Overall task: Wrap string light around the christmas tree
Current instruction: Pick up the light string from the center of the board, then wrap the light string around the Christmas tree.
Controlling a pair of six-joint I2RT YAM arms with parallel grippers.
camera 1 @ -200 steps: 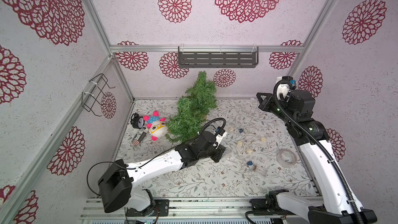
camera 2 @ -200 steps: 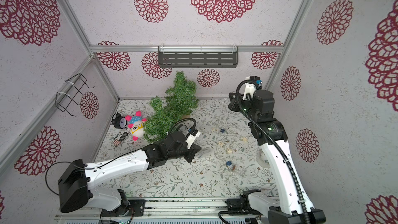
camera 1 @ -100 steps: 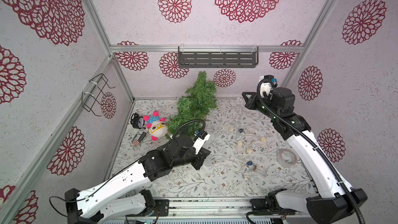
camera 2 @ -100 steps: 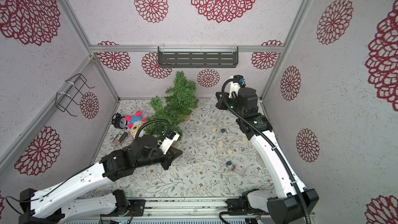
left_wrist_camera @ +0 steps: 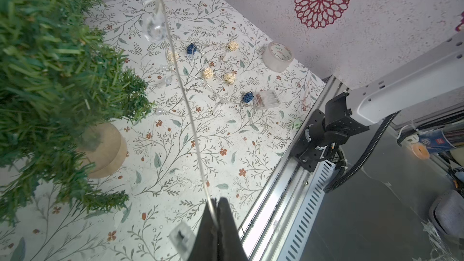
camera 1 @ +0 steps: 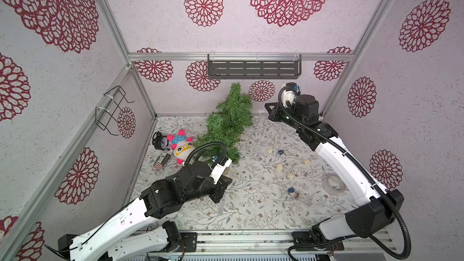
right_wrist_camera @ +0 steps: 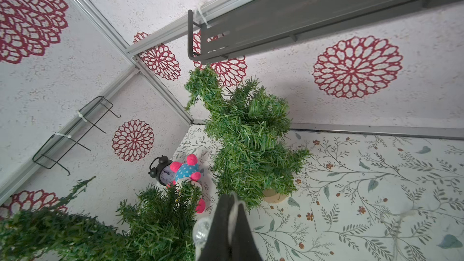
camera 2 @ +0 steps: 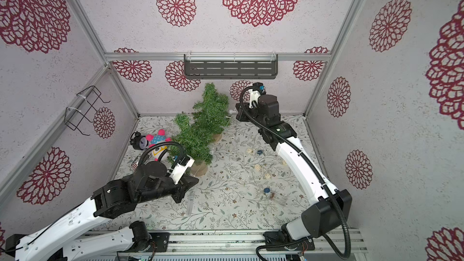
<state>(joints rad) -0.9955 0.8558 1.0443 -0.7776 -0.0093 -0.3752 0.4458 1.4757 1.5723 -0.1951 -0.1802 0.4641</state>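
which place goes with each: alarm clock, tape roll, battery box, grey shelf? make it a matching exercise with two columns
1 alarm clock
2 tape roll
3 battery box
4 grey shelf

a hung on the back rail
b beside a blue ball
c next to the plush toy
d alone at the mat's edge on the robot's right

Pairs: 1-c, 2-d, 3-b, 4-a
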